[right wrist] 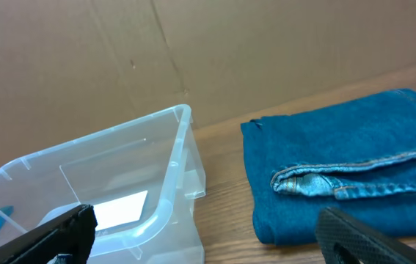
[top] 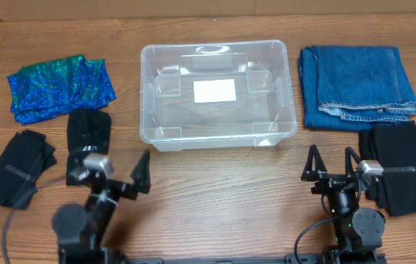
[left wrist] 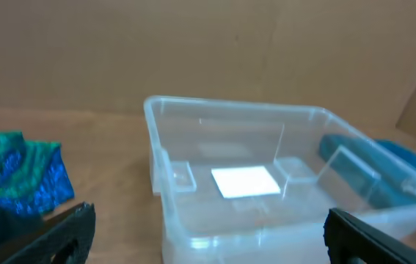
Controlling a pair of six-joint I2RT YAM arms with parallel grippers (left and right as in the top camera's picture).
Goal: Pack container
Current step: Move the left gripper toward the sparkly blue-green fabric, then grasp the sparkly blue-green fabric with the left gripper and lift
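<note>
Underneath everything, brown wood-grain table [top: 215, 198]. At upper centre of the overhead frame, clear rectangular plastic container [top: 185, 46], open side up and empty apart from a white label [top: 215, 90] on its floor, probably set midway so either arm can reach it. At upper right, just beside the container, folded blue denim garment [top: 358, 84]. Below it at right edge, flat black fabric piece [top: 402, 165]. At upper left, shimmery blue-green cloth [top: 59, 86]. At lower left, crumpled black cloth [top: 17, 167], with a smaller black cloth [top: 89, 130] nearer the middle. Clothing apparently split to both sides, a share per arm. At bottom left, left gripper [top: 112, 158], jaws spread wide, holding nothing. At bottom right, right gripper [top: 330, 163], likewise parted and empty. Packing not yet begun.
</note>
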